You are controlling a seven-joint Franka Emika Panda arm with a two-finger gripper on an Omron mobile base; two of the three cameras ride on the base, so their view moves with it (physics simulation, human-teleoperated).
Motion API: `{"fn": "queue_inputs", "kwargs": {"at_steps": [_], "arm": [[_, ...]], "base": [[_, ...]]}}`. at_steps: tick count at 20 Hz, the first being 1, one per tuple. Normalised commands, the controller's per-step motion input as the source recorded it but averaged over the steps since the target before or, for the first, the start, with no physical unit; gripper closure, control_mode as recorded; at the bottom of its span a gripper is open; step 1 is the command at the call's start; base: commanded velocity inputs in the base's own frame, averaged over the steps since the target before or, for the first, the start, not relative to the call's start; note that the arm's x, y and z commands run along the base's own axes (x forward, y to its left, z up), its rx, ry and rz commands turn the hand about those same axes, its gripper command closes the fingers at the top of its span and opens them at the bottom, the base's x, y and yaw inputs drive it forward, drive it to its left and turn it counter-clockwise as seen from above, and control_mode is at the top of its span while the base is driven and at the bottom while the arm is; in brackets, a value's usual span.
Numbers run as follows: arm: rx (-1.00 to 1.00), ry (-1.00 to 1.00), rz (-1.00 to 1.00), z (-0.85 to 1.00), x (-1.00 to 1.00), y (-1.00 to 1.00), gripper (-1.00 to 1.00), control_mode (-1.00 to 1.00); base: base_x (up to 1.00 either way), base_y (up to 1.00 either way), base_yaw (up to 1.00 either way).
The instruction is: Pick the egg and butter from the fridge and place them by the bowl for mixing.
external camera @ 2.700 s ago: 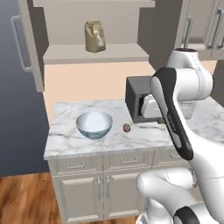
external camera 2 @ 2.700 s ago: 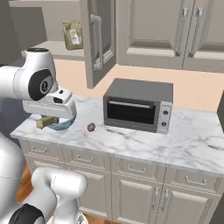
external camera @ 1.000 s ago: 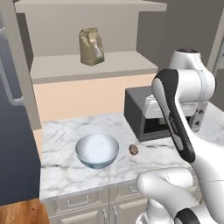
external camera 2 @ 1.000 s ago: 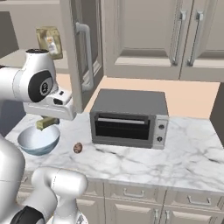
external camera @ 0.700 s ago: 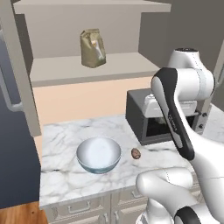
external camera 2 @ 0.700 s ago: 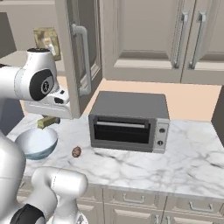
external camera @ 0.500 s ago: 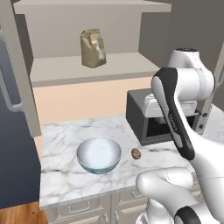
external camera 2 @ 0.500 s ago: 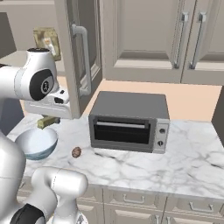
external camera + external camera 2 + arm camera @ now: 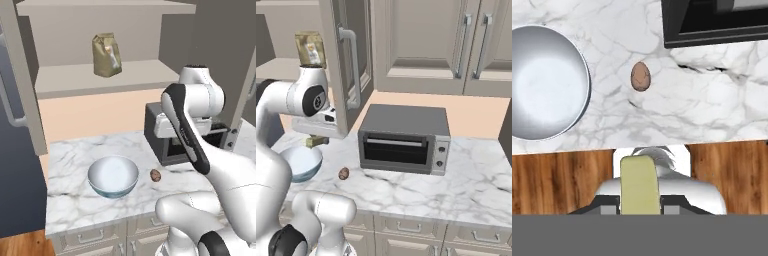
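Observation:
My gripper (image 9: 640, 200) is shut on the butter (image 9: 639, 184), a yellow-olive stick that stands out between the fingers. In the right base view the butter (image 9: 316, 141) hangs under the hand, just above the bowl's (image 9: 301, 162) far rim. The wide, glossy pale bowl (image 9: 113, 176) rests on the marble counter (image 9: 75, 205). The brown egg (image 9: 155, 175) lies on the counter just right of it, in front of the oven. From the hand, the bowl (image 9: 544, 82) is at upper left and the egg (image 9: 640, 76) straight ahead. The fridge's dark front (image 9: 15, 190) fills the left edge.
A grey toaster oven (image 9: 403, 140) stands on the counter right of the egg. An open cupboard door (image 9: 346, 65) hangs over the counter beside my arm. A brown paper bag (image 9: 106, 55) sits on the cupboard shelf above. Wood floor (image 9: 562, 175) lies below the counter's front edge.
The whole picture has shifted a little, so the base has moved, slowing over the last second. The arm has swung a little lower and the butter stays in the gripper. Bowl and egg lie still.

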Motion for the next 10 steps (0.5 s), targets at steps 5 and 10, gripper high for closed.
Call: {"fn": "queue_inputs", "kwargs": {"at_steps": [5, 10], "arm": [[0.00, 0.16, 0.01, -0.88, 0.82, 0.03, 1.00, -1.00], [0.00, 0.08, 0.01, -0.88, 0.50, 0.00, 1.00, -1.00]], "base": [[0.00, 0.00, 0.00], [0.00, 0.00, 0.00]]}}
